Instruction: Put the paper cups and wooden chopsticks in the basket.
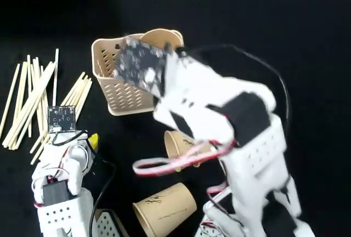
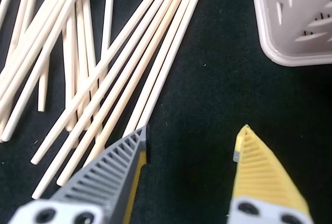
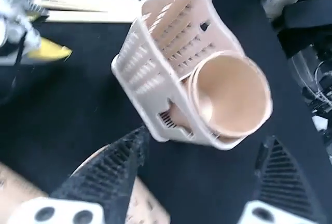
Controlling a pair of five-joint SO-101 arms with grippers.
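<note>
A beige slotted basket stands upright with a stack of paper cups leaning in its far corner. My right gripper hangs open just above the basket and that stack, holding nothing. Two more paper cups lie on their sides on the black table. Several wooden chopsticks are scattered to the left of the basket. My left gripper is open low over the table, its grey finger at the nearest chopsticks and the basket corner ahead.
The right arm and its red and white cables stretch over the middle of the table and partly cover one lying cup. The left arm stands at the front left. Black cloth covers the table.
</note>
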